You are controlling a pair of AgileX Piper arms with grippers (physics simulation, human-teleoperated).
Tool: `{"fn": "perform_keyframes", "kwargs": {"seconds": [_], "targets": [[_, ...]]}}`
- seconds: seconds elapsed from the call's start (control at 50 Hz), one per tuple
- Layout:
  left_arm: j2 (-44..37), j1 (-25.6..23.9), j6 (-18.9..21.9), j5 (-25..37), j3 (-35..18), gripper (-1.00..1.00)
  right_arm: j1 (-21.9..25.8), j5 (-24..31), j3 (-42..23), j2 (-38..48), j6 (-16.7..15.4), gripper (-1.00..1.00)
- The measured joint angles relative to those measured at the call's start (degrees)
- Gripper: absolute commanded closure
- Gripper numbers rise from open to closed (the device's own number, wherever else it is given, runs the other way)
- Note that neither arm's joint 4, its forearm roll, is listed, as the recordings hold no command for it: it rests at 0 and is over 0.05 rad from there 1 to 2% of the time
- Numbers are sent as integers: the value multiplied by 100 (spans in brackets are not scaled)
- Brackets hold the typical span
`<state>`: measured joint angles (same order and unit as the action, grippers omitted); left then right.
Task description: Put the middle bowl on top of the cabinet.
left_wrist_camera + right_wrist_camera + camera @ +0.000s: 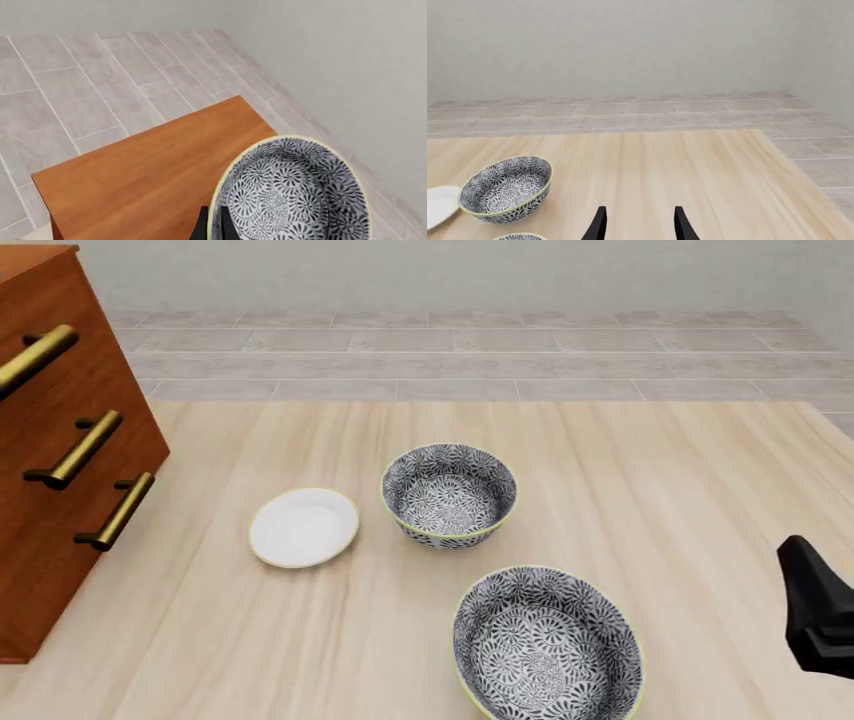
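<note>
Three patterned bowls. cabinet (67, 440) at 9 o'clock, deeper bowl (450, 495) centre, another at 6 o'clock, middle bowl apparently aloft, rim pinched by left end effector (213, 227). Probably rigid, glazed, slippery, breakable; a rim grip may tilt. The 6 o'clock bowl's near edge is cropped, and the left arm is unseen in the front view. Right end effector (639, 227) wide, empty.

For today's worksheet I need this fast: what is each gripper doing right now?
Left gripper: shut on the rim of the patterned bowl, above the cabinet.
Right gripper: open, holding nothing.
</note>
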<state>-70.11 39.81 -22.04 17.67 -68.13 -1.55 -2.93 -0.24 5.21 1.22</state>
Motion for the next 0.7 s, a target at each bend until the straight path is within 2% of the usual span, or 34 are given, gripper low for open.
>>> {"fn": "perform_keyframes", "kwargs": {"seconds": [0.4,0.7], "targets": [[-83,210,295,26,-6,100,13,-86,8,86,6,-100],[-82,252,347,-22,18,100,12,-59,7,56,8,-100]]}}
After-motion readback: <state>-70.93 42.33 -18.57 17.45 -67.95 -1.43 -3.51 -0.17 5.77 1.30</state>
